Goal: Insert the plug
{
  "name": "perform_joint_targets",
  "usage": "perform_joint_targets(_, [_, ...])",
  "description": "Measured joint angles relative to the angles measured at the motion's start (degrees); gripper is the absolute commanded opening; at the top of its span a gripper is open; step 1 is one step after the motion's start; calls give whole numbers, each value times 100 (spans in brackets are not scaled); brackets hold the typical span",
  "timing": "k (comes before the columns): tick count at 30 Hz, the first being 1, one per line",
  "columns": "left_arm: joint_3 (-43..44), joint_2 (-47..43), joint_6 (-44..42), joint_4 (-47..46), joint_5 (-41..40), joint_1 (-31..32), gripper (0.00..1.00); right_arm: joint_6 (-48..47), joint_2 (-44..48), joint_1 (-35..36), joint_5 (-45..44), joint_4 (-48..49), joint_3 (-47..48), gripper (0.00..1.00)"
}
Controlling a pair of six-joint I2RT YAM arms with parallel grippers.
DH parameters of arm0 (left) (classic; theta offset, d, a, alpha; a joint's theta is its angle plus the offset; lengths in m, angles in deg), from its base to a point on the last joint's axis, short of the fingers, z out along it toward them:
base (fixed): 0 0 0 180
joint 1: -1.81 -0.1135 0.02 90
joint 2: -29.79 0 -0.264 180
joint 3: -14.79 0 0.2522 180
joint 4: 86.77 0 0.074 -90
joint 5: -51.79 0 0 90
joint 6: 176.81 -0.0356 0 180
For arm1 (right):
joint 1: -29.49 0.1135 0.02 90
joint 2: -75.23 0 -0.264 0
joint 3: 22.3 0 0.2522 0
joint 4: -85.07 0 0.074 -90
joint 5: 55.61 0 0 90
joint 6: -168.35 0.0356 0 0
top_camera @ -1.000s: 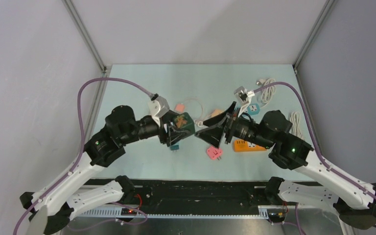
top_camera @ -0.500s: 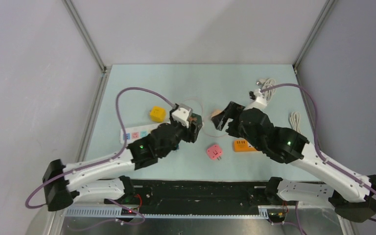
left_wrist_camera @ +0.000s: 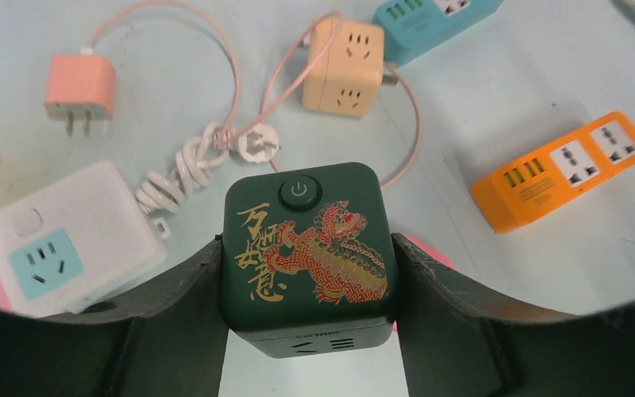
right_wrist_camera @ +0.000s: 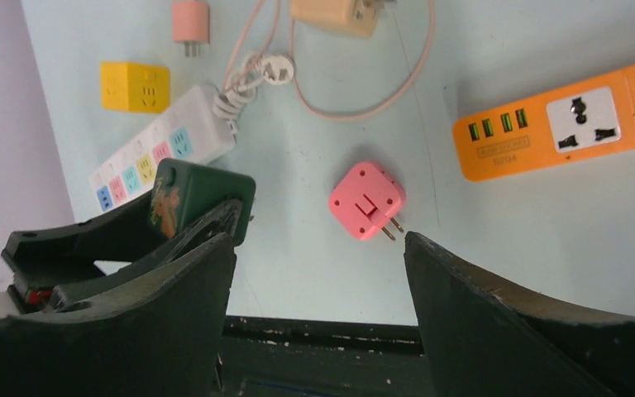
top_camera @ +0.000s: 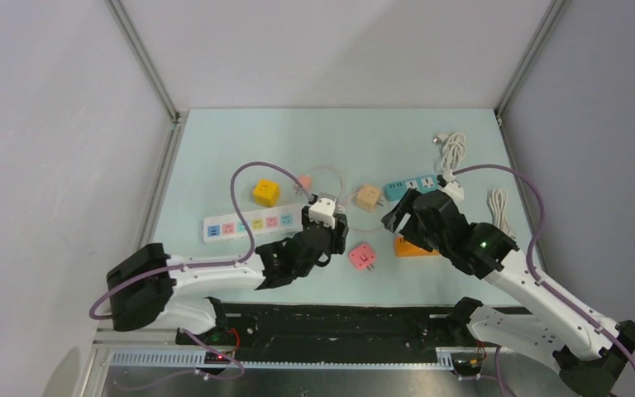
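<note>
The left gripper clamps a dark green cube bearing a gold-and-red dragon and a round button. The right gripper has its fingers apart.

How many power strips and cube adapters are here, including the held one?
Power strips: 3 (white strip, teal strip, orange strip)
Cube adapters: 4 (yellow cube, beige cube, pink cube, green cube, held)
Total: 7
</note>
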Motion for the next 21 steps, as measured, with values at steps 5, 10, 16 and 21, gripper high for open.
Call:
perform_joint_targets(5, [-92, 404, 297, -4, -28, 0, 44, -2, -101, -103, 361, 96, -184, 79])
perform_joint_targets(10, [76, 918, 81, 361, -450, 142, 45, 0, -111, -284, 577, 120, -382, 79])
perform_joint_targets(16, [1314, 2271, -385, 1475, -1108, 409, 54, -15, 35, -678, 811, 116, -509, 79])
perform_joint_targets(21, [1416, 2476, -393, 1849, -1268, 461, 77, -85, 315, -1073, 1021, 114, -520, 79])
